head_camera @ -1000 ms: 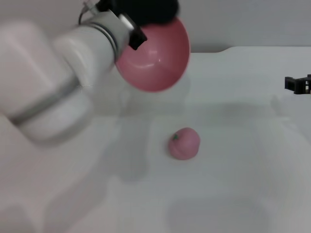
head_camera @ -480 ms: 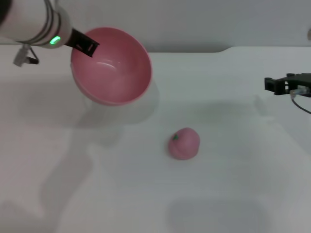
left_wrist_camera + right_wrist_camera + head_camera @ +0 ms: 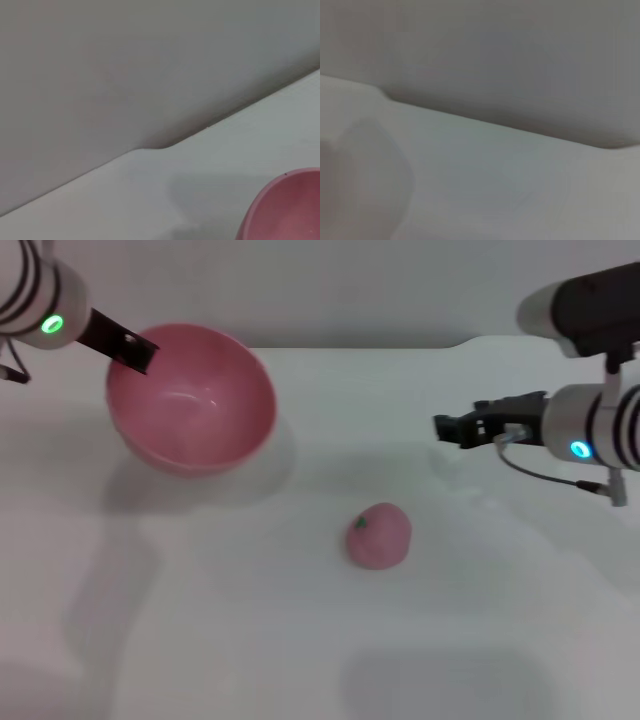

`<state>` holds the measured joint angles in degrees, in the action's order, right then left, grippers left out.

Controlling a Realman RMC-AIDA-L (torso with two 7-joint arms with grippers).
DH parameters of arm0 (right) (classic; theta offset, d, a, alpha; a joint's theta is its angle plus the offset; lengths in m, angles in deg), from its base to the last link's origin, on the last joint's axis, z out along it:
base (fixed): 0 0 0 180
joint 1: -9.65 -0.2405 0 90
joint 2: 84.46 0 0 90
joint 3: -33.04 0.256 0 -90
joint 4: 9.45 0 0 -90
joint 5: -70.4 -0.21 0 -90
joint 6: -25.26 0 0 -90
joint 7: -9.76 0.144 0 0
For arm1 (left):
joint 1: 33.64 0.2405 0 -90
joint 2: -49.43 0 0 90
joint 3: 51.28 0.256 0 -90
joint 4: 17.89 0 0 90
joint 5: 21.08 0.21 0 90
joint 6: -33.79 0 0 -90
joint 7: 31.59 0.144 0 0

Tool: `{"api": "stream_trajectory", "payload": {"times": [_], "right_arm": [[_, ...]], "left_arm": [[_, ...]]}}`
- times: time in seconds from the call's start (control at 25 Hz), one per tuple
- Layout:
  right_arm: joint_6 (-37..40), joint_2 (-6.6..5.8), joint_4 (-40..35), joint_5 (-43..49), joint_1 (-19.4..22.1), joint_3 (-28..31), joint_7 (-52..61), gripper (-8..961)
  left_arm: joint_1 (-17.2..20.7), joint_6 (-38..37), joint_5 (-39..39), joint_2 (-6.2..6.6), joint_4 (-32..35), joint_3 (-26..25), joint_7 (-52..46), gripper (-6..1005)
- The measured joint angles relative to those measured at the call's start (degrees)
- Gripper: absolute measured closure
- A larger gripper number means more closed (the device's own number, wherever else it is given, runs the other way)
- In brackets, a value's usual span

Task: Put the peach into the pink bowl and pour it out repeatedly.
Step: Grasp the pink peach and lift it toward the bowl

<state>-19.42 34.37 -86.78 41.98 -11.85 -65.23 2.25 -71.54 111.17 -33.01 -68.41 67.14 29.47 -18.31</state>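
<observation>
Head view: left pincer (image 3: 135,348) pinching pink bowl (image 3: 190,400) rim; peach (image 3: 379,536) apart.

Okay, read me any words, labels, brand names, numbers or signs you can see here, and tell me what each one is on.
None: no readable text anywhere.
Pink bowl: plain, unmarked.
Peach: only a small green leaf mark, no lettering.
Both arms: a green light on each, no writing.
</observation>
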Motion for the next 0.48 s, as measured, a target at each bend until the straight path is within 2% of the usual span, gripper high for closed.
{"api": "stream_trajectory", "payload": {"times": [0.24, 0.4, 0.48], "right_arm": [[0.3, 0.33, -1.9, -0.9, -0.5, -6.3, 1.0, 408], [3.2, 0.44, 1.1, -5.2, -1.5, -12.1, 1.4, 409], [3.5, 0.43, 1.4, -5.4, -1.6, -12.7, 1.8, 409]], "left_arm": [[-0.4, -0.3, 3.9, 0.04, -1.0, -2.7, -0.3, 951], [-0.6, -1.0, 4.0, 0.05, -1.7, -2.8, -0.3, 951], [-1.0, -1.4, 4.0, 0.06, -2.5, -2.8, -0.2, 951]]}}
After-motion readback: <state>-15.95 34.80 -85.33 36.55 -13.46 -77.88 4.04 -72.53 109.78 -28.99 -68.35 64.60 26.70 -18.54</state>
